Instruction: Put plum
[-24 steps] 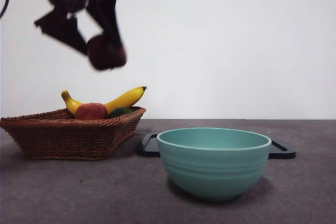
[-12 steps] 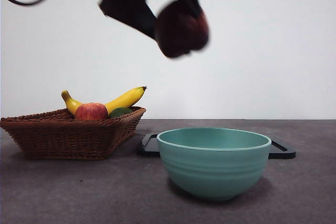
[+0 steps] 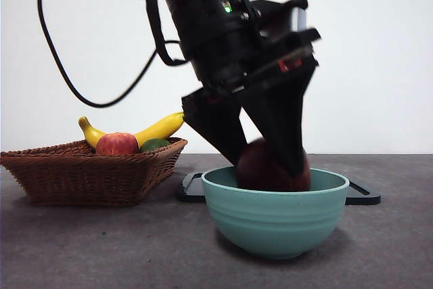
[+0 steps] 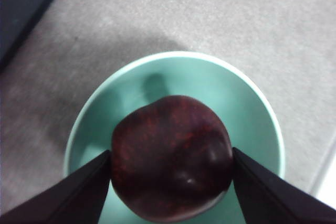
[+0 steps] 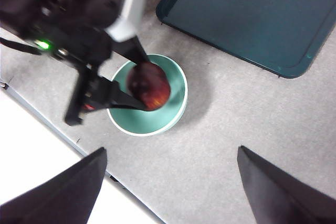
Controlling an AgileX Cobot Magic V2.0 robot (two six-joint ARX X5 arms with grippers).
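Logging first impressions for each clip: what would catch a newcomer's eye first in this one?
The big black left gripper reaching down from above into the teal ceramic bowl near the table's front, its jaws shut on the glossy dark maroon plum just inside the rim. Next, the woven wicker basket off to the side, holding a yellow banana, a red apple and a dark green fruit. The right gripper waits open, high above.

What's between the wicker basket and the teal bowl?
Mostly bare table in the front view. Between basket and bowl, only a corner of the dark tray shows, set further back. The left gripper holds the plum in the bowl.
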